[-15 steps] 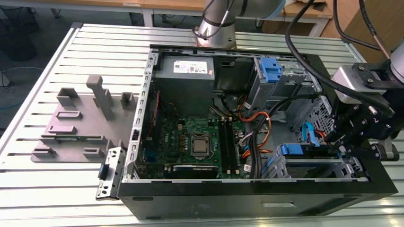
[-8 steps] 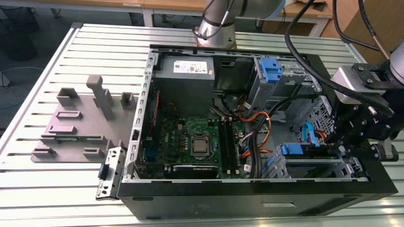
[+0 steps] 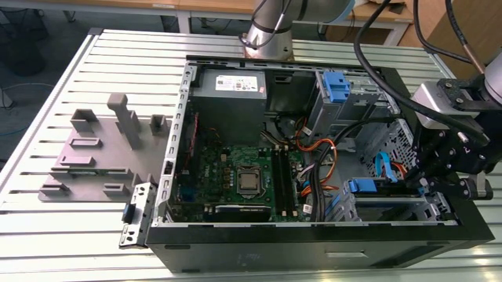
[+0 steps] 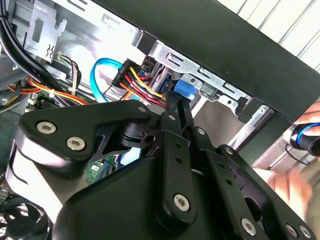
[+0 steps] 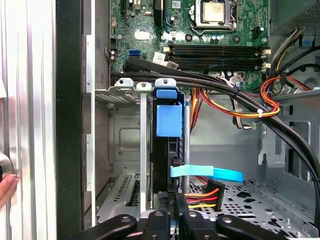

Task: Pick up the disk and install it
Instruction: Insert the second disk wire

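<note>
Slatted desk (image 3: 47,235). At the exterior view's left, a grey fixture (image 3: 86,158) with upright blocks lies flat beside the case.

Centre of frame: open black case (image 3: 314,255) on its side.
- Upper left inside: grey power supply (image 3: 231,100).
- Below that: green motherboard (image 3: 227,170).
- The arm (image 3: 271,26) stands behind the case, top centre of frame.
- Upper right inside: blue bracket (image 3: 335,88) in a bay.
- Lower right corner: the disk (image 3: 365,187) sits in the drive cage, blue tab toward the motherboard.

The gripper (image 3: 426,183) hangs at the exterior view's right, over the case's right wall, just beside the disk's far end.

First wrist view: disk (image 5: 168,120) edge-on in the cage, between metal rails, blue tab at the motherboard end. A light-blue flat cable (image 5: 215,173) and a plug (image 5: 207,195) with red, yellow and black wires lie just beside it. The gripper (image 5: 174,222) lines up with the disk's near end. Jaws look pressed together, nothing seen between them. Contact with the disk: cannot tell. A hand (image 5: 6,187) is outside the case wall.

Second wrist view: gripper (image 4: 176,107) points toward the disk (image 4: 183,90) at its blue tab. The hand (image 4: 295,182) is blurred, outside the case.
</note>
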Motion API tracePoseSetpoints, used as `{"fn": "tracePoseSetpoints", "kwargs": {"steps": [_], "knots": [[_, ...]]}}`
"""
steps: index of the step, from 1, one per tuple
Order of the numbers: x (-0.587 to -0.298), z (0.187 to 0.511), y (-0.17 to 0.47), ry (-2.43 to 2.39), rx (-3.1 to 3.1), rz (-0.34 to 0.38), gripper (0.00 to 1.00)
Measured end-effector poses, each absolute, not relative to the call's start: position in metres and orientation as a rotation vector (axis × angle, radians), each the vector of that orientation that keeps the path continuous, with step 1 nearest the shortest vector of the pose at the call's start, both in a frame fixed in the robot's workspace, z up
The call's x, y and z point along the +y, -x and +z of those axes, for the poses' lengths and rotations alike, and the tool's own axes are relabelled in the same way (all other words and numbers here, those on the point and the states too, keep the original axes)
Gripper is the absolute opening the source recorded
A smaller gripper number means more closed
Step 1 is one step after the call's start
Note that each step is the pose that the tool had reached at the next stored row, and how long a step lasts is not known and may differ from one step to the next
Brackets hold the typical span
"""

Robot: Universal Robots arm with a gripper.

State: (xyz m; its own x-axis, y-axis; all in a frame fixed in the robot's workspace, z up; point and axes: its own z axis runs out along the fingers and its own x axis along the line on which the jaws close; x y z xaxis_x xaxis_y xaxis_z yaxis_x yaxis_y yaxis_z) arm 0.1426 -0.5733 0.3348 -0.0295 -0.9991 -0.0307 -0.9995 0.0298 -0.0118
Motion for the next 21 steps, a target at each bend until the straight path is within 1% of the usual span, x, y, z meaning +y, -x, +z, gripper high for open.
{"fn": "tracePoseSetpoints", "kwargs": {"steps": [3, 5, 21], "knots": [[-0.5733, 0.3351, -0.1426, 2.167, 2.232, 0.021, 0.16], [-0.5733, 0.3418, -0.1426, 2.167, 2.232, 0.020, 0.16], [-0.5730, 0.3407, -0.1383, 2.165, 2.230, 0.015, 0.16]]}}
